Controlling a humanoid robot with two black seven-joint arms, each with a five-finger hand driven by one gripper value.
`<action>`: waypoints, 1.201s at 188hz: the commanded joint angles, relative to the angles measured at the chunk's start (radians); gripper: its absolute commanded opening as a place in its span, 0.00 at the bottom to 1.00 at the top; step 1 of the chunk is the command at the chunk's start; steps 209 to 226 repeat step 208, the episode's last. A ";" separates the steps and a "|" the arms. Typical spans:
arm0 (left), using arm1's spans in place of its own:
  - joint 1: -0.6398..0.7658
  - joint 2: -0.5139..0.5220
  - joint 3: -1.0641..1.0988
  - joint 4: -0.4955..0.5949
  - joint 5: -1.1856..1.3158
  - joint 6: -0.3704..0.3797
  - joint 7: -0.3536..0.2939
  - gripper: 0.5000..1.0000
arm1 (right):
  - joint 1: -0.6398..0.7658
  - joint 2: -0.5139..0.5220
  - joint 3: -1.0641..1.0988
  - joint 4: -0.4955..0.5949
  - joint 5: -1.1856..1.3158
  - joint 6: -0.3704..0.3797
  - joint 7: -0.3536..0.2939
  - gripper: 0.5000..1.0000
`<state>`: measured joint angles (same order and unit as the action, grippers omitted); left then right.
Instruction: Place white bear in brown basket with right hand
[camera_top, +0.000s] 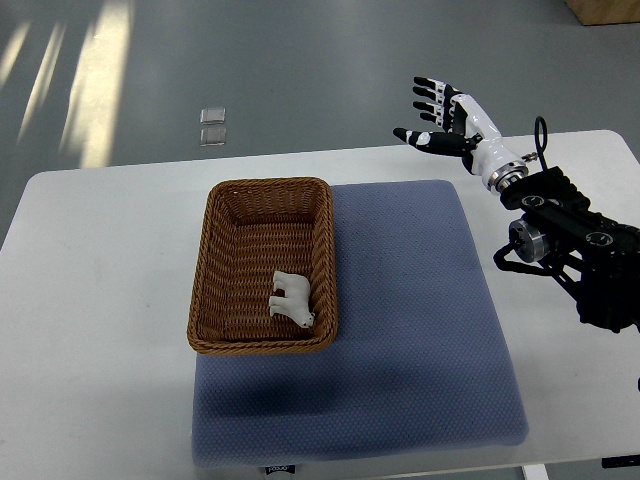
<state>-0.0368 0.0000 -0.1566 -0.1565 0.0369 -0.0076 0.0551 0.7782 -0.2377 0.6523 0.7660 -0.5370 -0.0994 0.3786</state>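
Note:
A small white bear (291, 298) lies on its side inside the brown wicker basket (214, 258), toward the basket's near right corner. My right hand (436, 112) is raised over the table's far edge, well to the right of the basket, its white and black fingers (428, 96) spread and holding nothing. Its black forearm comes in from the right edge. The left arm does not show.
The basket stands on the left part of a blue-grey mat (400, 320) laid on a white table (90, 300). Grey floor lies beyond the table, with two small clear squares (212, 125) on it.

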 joint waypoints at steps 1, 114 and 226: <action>0.000 0.000 -0.001 0.000 0.000 0.000 -0.001 1.00 | -0.045 -0.002 0.066 0.001 0.126 0.006 -0.029 0.71; 0.002 0.000 -0.005 0.002 0.000 0.000 -0.003 1.00 | -0.111 0.001 0.096 0.001 0.310 0.081 -0.017 0.85; -0.002 0.000 0.000 0.000 0.000 -0.002 -0.003 1.00 | -0.112 0.003 0.098 0.001 0.310 0.076 -0.014 0.85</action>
